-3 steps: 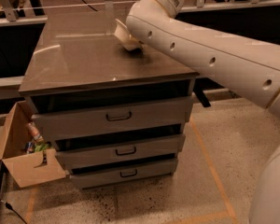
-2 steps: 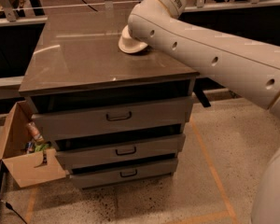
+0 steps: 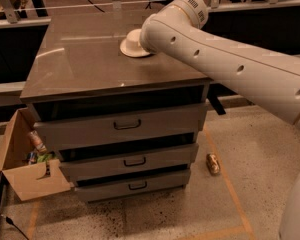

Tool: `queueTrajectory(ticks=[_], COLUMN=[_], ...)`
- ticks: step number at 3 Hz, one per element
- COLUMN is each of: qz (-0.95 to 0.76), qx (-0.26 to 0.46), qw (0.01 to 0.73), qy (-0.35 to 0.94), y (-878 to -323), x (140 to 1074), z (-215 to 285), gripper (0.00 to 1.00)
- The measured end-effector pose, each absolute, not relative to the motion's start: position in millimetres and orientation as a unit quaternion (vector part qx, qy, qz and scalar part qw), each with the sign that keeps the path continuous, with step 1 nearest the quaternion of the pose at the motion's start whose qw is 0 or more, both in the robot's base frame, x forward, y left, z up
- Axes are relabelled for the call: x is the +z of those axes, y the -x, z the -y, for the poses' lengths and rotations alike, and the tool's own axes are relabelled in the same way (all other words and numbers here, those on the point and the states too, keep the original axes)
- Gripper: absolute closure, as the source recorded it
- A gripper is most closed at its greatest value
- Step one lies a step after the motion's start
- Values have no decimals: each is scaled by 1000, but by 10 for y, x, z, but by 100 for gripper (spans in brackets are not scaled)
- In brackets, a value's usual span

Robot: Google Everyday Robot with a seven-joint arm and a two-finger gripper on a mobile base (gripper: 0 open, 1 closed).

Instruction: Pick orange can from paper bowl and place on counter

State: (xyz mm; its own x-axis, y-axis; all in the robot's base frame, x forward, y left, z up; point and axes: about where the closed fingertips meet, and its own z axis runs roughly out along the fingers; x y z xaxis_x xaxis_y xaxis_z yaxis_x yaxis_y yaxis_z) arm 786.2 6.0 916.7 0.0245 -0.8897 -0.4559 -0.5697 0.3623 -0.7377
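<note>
- The orange can [image 3: 212,164] lies on the floor, right of the cabinet [image 3: 120,129].
- The paper bowl [image 3: 133,44] rests far on the counter [image 3: 80,64].
- The gripper is hidden behind the arm [image 3: 230,64] beside the bowl; whether it is wide or narrow cannot be told.

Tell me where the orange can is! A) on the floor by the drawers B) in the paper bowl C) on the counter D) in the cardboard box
A: the orange can lies on the floor beside the cabinet, away from the paper bowl on the counter; the gripper is hidden behind the arm near the bowl.
</note>
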Motion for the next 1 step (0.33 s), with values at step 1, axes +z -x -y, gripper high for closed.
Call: queueTrajectory(ticks=[1], qz=[-678], qx=[-168], qw=[471], qy=[539], y=[-7859], x=[9159], z=[-69], gripper=[82])
